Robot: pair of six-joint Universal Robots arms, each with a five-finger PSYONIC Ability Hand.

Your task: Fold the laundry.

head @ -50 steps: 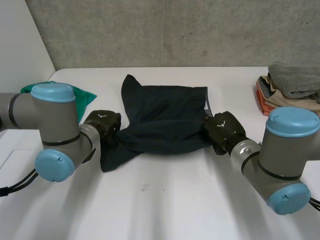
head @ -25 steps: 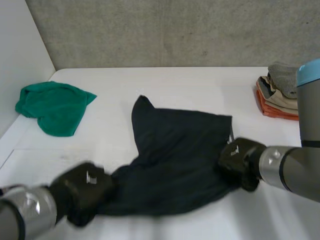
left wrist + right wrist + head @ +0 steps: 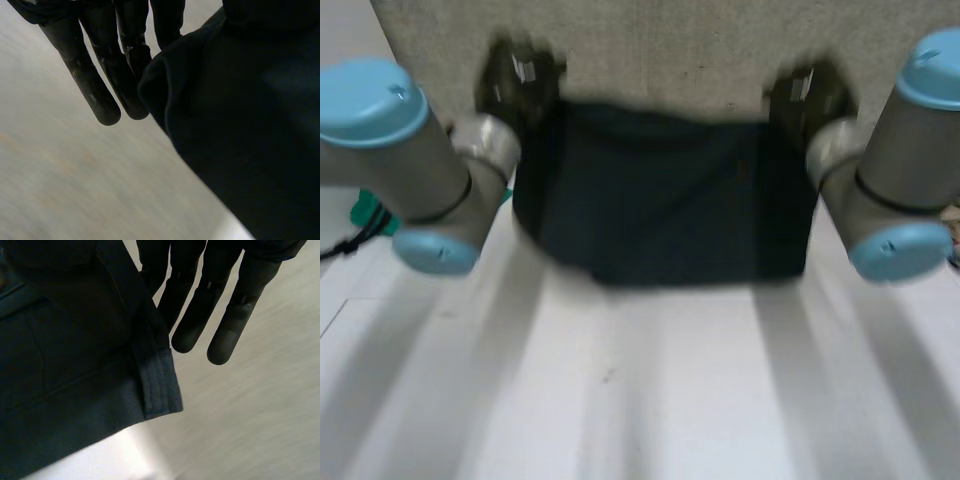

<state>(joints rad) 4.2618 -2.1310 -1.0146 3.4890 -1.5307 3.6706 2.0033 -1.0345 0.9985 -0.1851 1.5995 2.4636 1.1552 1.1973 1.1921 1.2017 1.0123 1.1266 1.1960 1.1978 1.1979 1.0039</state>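
The white table (image 3: 640, 400) is lying bare in the foreground. Beyond it, a dark cloth (image 3: 660, 200) is hanging as a wide sheet, stretched between the two raised arms. Whether its lower edge is touching the tabletop cannot be told. The left hand (image 3: 523, 75) is holding one top corner and the right hand (image 3: 807, 92) the other. In the left wrist view, its fingers (image 3: 102, 95) are reaching out straight with the cloth bunched against them, the pinch itself hidden by fabric. In the right wrist view, straight fingers (image 3: 192, 325) are gripping the cloth's edge just above its stitched hem (image 3: 160, 385). A green cloth (image 3: 362, 212) is peeking out behind the left arm (image 3: 420, 150). A grey wall (image 3: 660, 50) is standing behind everything.
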